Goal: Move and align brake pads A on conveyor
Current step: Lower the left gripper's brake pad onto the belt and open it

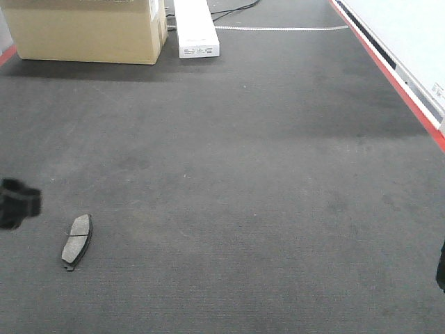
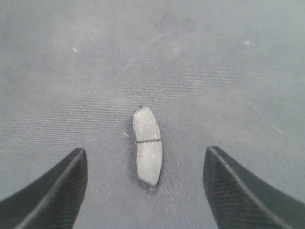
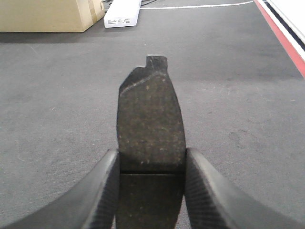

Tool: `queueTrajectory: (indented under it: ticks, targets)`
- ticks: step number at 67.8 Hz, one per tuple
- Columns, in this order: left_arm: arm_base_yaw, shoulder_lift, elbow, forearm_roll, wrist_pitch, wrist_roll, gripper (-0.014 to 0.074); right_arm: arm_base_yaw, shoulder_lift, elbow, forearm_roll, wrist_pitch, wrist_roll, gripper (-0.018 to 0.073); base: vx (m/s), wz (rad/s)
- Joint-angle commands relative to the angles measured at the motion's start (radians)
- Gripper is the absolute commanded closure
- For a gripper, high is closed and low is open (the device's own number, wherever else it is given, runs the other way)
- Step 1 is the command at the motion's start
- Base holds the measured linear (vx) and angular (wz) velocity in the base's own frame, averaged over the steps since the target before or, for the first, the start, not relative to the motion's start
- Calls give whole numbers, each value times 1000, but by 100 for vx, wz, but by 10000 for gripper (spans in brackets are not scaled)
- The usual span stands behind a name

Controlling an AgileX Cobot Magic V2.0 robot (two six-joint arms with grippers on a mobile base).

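Lying flat near the near-left corner of the conveyor, a small, curved, light-grey brake pad [image 1: 76, 241] with a centre groove points its long axis roughly up the belt, its far end tipped slightly toward the right edge. It rests alone on the wide, dark charcoal, finely textured conveyor belt [image 1: 264, 181], well apart from the tan cardboard box [image 1: 87, 31] and the long white carton [image 1: 196, 28] at the far end, and from the red side rail [image 1: 396, 83]. The black left gripper [image 1: 17, 203] hangs just beside it at the left edge. In the left wrist view the pad lies straight ahead in the gap of that spread gripper, whose woven black fingers [image 2: 52, 191] flank it without touching, so the jaws stand across its short width. The left arm is therefore much the nearer, and a straight descent and squeeze looks enough, with little wrist turn. The right gripper [image 3: 151, 157] is pinching a second pad [image 3: 150, 119], dark, speckled and notched at its tip. This pad is held lengthwise and points toward the far end. It does not touch the belt. In the front view this gripper shows only as a dark sliver at the right edge, well apart from the lying pad.
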Motion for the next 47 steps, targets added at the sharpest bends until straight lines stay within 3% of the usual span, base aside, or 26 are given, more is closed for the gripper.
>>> queueTrajectory:
  ticks: [1, 15, 28, 47]
  targets:
    - [-3, -110, 25, 0, -60, 12, 94, -4, 5, -29, -4, -92, -4, 564, 0, 0]
    - [-3, -378, 172, -1, -102, 11, 94, -4, 5, -29, -4, -92, -4, 564, 0, 0]
    - [-3, -623, 253, -1, -66, 6, 94, -4, 5, -29, -4, -92, -4, 564, 0, 0]
    - [-3, -802, 284, -1, 11, 6, 94, -4, 5, -29, -4, -92, -4, 564, 0, 0]
